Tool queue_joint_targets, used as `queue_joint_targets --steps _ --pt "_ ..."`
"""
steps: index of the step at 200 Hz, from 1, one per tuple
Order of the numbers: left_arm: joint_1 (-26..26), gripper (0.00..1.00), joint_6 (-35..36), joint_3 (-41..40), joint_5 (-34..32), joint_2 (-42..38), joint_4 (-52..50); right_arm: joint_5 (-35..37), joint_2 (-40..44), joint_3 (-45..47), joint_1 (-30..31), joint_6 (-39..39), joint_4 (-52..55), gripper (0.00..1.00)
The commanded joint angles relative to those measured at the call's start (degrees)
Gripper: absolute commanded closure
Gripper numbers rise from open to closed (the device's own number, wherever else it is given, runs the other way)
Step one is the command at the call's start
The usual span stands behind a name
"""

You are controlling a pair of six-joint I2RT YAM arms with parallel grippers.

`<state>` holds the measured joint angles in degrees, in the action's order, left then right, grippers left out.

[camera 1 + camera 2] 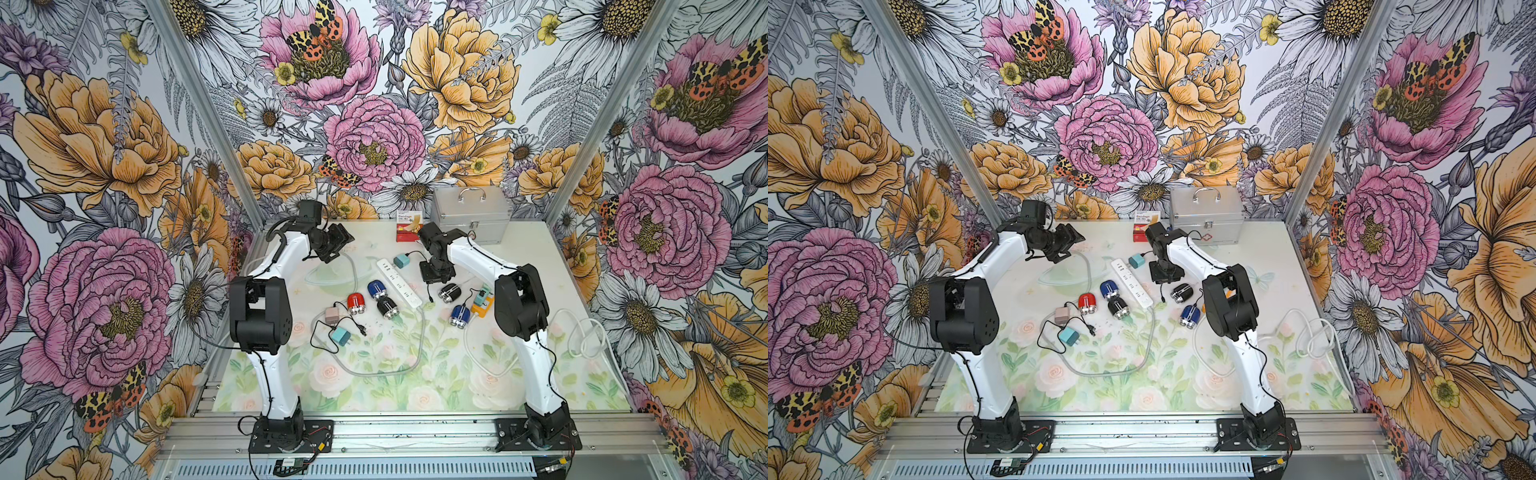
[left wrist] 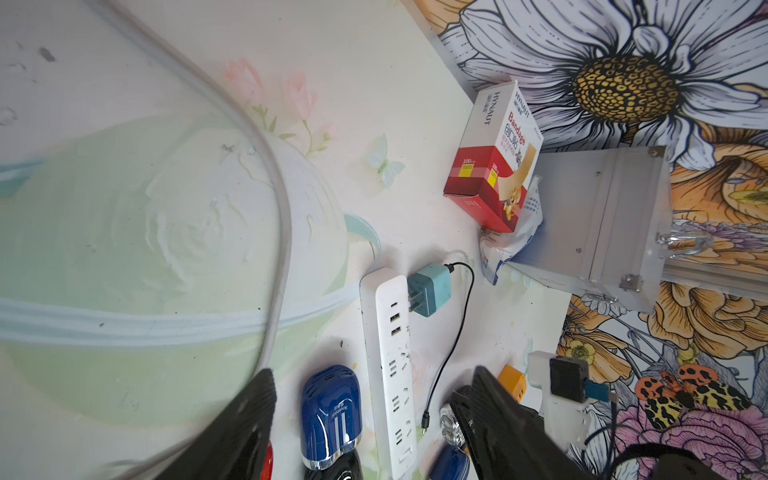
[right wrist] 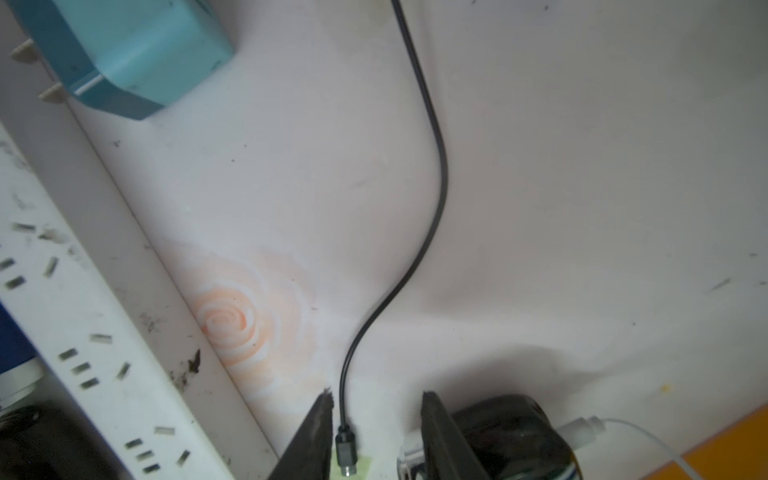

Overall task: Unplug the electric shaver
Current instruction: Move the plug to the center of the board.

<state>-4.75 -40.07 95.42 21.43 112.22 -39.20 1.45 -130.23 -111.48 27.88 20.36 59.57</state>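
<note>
Nearest me, a teal charger (image 1: 340,336) lies at the front of the mat (image 1: 374,386); I'd say it has no part in this job. Further in, the black shaver (image 1: 448,293) rests just right of the power strip (image 1: 398,282). The right gripper (image 3: 376,399) hangs low beside the shaver, jaws a narrow gap apart, straddling the cable plug (image 3: 345,446) without pinching it. That plug lies free on the mat, apart from the shaver, but a pale one is still in the shaver's end, so I judge the unplugging still to be done. The next move calls for bringing the right gripper to the black shaver to unplug it. Beyond, the left gripper (image 2: 374,372) hovers spread wide and empty, and a metal case (image 1: 471,216) stands at the very back.
</note>
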Motion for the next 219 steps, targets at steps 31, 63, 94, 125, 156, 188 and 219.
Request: queue_joint_targets --steps 31,63,94,125,156,188,219 --pt "-0.58 0.26 0.52 -1.13 -1.3 -2.84 0.18 -1.37 -1.68 0.61 1.04 0.08 -0.16 0.68" --pt "-1.07 0.26 0.35 -1.36 -1.55 -3.05 0.24 -1.64 -1.65 1.41 1.13 0.33 0.32 0.68" --pt "-1.57 0.25 0.19 -1.79 -1.88 -3.24 0.18 -0.66 -0.65 2.89 1.13 1.34 1.11 0.68" --pt "-2.01 0.25 0.0 -2.22 -2.17 -3.33 0.18 -0.86 -0.02 5.51 1.3 1.44 1.24 0.68" --pt "-2.71 0.26 -0.27 -2.13 -2.53 -3.24 0.18 -1.11 -0.4 6.53 1.48 0.86 1.16 0.71" --pt "-3.24 0.25 -0.44 -2.31 -2.97 -3.64 0.18 -1.4 -1.16 6.76 1.64 -0.47 1.16 0.75" --pt "-3.42 0.25 -0.62 -2.64 -3.3 -4.12 0.21 -1.76 -0.64 6.71 2.09 -1.92 0.97 0.8"
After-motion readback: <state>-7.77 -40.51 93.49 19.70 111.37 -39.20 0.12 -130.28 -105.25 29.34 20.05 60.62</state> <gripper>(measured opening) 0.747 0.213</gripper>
